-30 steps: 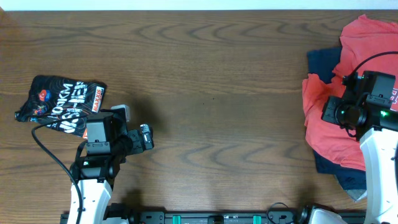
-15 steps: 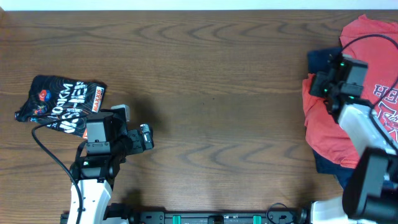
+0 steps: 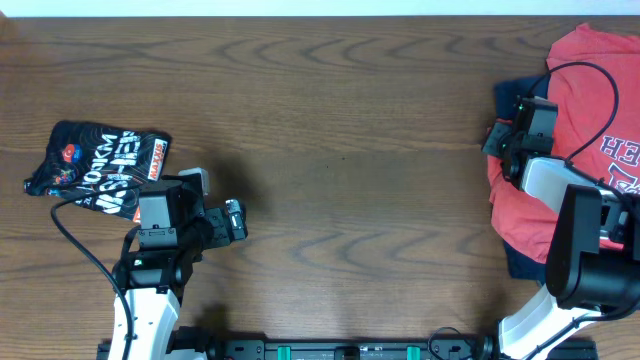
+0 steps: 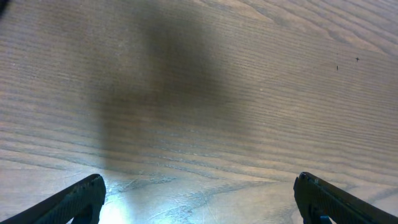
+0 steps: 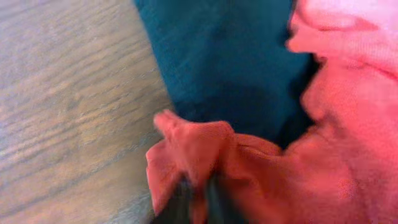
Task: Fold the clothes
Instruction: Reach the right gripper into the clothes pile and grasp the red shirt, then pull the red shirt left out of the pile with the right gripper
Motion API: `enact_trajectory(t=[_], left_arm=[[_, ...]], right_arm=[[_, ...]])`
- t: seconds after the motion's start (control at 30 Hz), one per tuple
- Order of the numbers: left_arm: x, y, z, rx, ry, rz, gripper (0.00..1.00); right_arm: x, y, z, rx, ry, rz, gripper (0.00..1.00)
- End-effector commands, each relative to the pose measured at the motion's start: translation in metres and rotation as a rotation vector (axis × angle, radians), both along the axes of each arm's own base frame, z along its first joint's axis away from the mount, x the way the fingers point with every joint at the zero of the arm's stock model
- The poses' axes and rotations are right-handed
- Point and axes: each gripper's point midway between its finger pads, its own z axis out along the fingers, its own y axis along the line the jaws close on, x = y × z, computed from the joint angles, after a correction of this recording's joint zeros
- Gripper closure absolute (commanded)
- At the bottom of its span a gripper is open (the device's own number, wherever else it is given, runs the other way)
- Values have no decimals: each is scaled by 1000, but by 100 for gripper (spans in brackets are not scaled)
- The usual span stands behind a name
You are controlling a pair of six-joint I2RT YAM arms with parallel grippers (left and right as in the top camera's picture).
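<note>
Leftward since a second ago, the right gripper (image 3: 497,138) now pinches a fold at the left edge of the coral-red T-shirt (image 3: 580,70), far right on the table (image 3: 350,130) — navy garment (image 3: 515,98) beneath; left gripper (image 3: 236,220) spread wide — bare wood between the arms

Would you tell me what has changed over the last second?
The right tool moved toward the middle of the table, to the edge of the coral-red T-shirt by the navy garment, and shut on a fold there. The left tool, open, and the black shirt stayed put.
</note>
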Motion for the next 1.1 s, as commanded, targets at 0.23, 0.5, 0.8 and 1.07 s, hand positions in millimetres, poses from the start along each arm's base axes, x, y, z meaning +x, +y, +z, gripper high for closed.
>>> enact_trajectory(t=[0.23,0.5,0.8,1.07], left_arm=[[4,0,7,-15,-15,7,2],[4,0,7,-15,-15,7,2],[4,0,6,-15,-15,7,2],[4,0,6,-15,-15,7,2]], right_arm=[[-5,3,90,-20,-131,-6,99],[-32,61,198,-27,-335,352,99],[-89,195,301,192,-631,833,99],[-91,277,263,171,-522,888,99]])
